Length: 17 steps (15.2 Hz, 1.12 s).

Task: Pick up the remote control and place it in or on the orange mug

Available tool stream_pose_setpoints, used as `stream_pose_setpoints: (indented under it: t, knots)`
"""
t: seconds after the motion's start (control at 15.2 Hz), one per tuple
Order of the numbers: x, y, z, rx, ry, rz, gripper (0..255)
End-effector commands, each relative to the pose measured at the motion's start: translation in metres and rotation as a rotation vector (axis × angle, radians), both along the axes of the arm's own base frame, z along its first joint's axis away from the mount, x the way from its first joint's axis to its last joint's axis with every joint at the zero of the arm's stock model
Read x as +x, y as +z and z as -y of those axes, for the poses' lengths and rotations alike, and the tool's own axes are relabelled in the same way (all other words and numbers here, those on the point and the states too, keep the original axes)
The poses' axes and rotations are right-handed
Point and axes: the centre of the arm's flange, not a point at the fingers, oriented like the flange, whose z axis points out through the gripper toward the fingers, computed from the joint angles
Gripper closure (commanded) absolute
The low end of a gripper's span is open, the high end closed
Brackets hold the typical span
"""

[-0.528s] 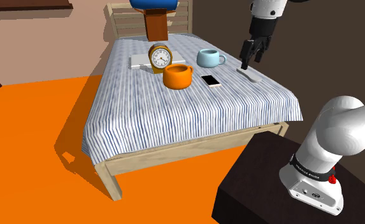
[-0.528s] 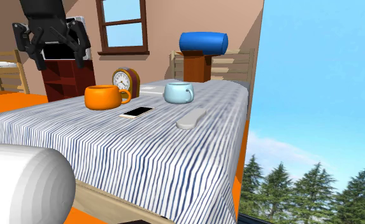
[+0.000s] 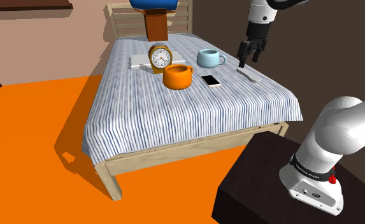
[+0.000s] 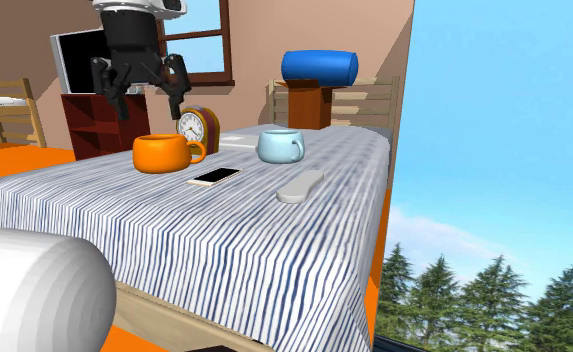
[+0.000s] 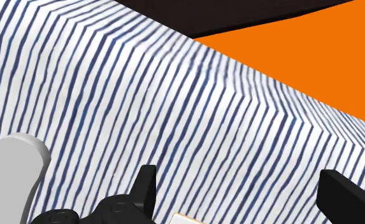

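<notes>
The remote control [image 3: 249, 75] is a pale grey bar lying flat on the striped bedcover, near the bed's edge at the shoulder view's right. It also lies in front of the light blue mug as remote [image 4: 301, 186]. The orange mug [image 3: 177, 76] [image 4: 162, 152] stands upright mid-bed, beyond a phone [image 3: 211, 81] from the remote. My gripper [image 3: 250, 56] [image 4: 139, 98] hangs open above the bed, off to one side of the remote, touching nothing. In the wrist view my gripper [image 5: 244, 197] has its fingers wide apart over bare cover, with the remote [image 5: 15, 178] lying off to one side.
A light blue mug [image 3: 209, 58] and a wooden clock [image 3: 160, 57] stand behind the orange mug, with a flat white sheet beside the clock. A blue cylinder [image 4: 319, 67] rests on a stand by the headboard. The bed's edge drops to the orange floor [image 3: 41, 127].
The gripper has turned about its axis and come down slightly. In the second exterior view it has shifted right, from the left edge to above the orange mug. The objects have not moved.
</notes>
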Motion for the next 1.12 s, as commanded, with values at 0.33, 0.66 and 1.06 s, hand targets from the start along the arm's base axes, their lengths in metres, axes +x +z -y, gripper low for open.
stream_pose_setpoints:
  t: [0.33, 0.66, 1.06]
  knots:
    - [0.036, -0.031, 0.084, 0.020, -0.081, -0.013, 0]
    - [0.057, -0.054, 0.146, 0.035, -0.139, -0.022, 0]
    - [0.077, -0.082, 0.220, 0.053, -0.209, -0.034, 0]
